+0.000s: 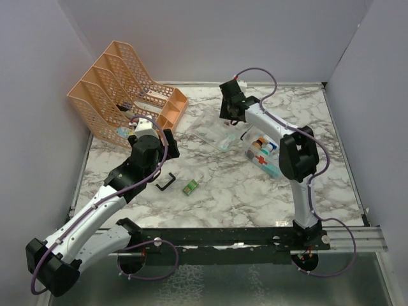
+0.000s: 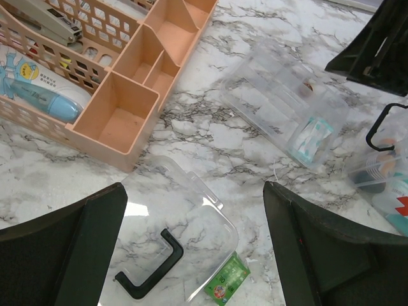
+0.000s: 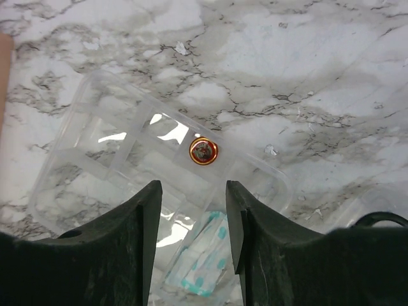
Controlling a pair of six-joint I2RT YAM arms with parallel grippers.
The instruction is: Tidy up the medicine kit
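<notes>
Marble table (image 1: 229, 191), top view: we note the clear divided tray (image 1: 207, 131) mid-table, under the right gripper (image 1: 231, 116).
Left wrist: left gripper (image 2: 194, 191) spread wide, empty, above the clear lid (image 2: 185, 217).
Right wrist: fingers parted, empty, over the tray's round tin (image 3: 203, 151).

White marble-patterned worktop (image 1: 223, 197); plain pale walls (image 1: 191, 38) at left, far and right edges; metal rail (image 1: 357, 239) along near edge

Two white arms (image 1: 95, 207) with black joints, looping purple cables (image 1: 255, 69) and matte black fingers (image 3: 121, 255).
</notes>
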